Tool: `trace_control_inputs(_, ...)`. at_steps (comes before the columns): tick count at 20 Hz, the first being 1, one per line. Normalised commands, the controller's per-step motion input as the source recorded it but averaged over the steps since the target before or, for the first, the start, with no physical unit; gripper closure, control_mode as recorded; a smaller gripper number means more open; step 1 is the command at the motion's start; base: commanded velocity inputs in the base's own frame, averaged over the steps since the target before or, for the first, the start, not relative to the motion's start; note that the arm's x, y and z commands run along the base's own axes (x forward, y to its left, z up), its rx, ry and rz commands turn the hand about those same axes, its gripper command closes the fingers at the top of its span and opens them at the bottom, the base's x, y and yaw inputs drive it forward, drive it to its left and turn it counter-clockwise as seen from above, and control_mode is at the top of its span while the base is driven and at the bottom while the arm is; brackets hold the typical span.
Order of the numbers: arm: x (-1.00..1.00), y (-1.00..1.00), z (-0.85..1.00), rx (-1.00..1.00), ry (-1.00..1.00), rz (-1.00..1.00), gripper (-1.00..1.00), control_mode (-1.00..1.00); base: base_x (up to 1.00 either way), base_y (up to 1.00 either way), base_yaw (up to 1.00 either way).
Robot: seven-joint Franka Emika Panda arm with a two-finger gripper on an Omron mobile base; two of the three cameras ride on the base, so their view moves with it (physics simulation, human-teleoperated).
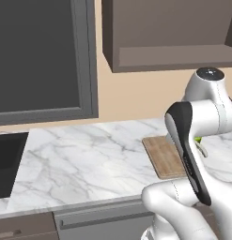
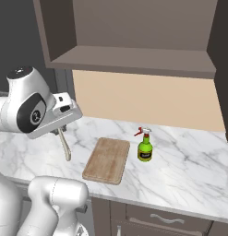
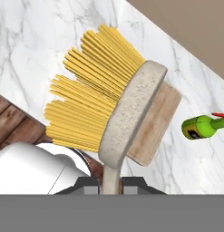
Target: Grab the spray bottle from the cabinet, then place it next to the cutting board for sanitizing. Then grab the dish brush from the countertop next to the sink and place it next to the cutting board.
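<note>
Gripper (image 2: 63,131): closed on the dish brush handle, as far as I can see from the right base view. The fingers themselves are mostly tucked under the hand, so how tight the grip is I can't say. In the hand view the handle rises straight up from between the two dark tips.

Dish brush (image 3: 114,108): hanging from the hand, thin pale handle pointing down toward the counter in the right base view (image 2: 65,146). It's up in the air just left of the board. Close up, the yellow bristles fan out to the upper left from a cream oval head.

Cutting board (image 2: 107,159): flat on the marble, long side running front to back, near the front edge. In the left base view (image 1: 160,157) the arm hides its right part.

Spray bottle (image 2: 145,146): standing upright on the counter just right of the board, near its far corner, not touching it. Red trigger points left.

Countertop (image 2: 189,161): white marble with grey veins.

Cabinet (image 2: 134,32): open brown box on the wall, above the board and bottle.

Sink (image 1: 7,161): black basin at the far left of the left base view, well apart from the board.
</note>
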Motion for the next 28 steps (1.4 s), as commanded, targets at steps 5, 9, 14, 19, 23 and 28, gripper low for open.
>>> trace_control_inputs(5,0.00,0.00,0.00,0.00,0.00,0.00,1.00,1.00,0.23,-0.09,0.06)
trace_control_inputs(9,0.38,-0.02,-0.88,0.02,-0.09,0.04,1.00,-1.00,0.00,0.00,0.00)
trace_control_inputs(14,0.84,0.10,-0.87,0.00,0.06,0.00,1.00,-1.00,0.00,0.00,0.00)
trace_control_inputs(19,1.00,0.10,-0.63,0.00,0.09,0.00,1.00,-1.00,0.00,0.00,0.00)
trace_control_inputs(23,0.60,0.15,-0.63,0.00,0.01,0.00,1.00,-1.00,0.00,0.00,0.00)
trace_control_inputs(28,0.03,0.25,-0.42,0.00,0.02,-0.18,1.00,-1.00,0.00,0.00,0.00)
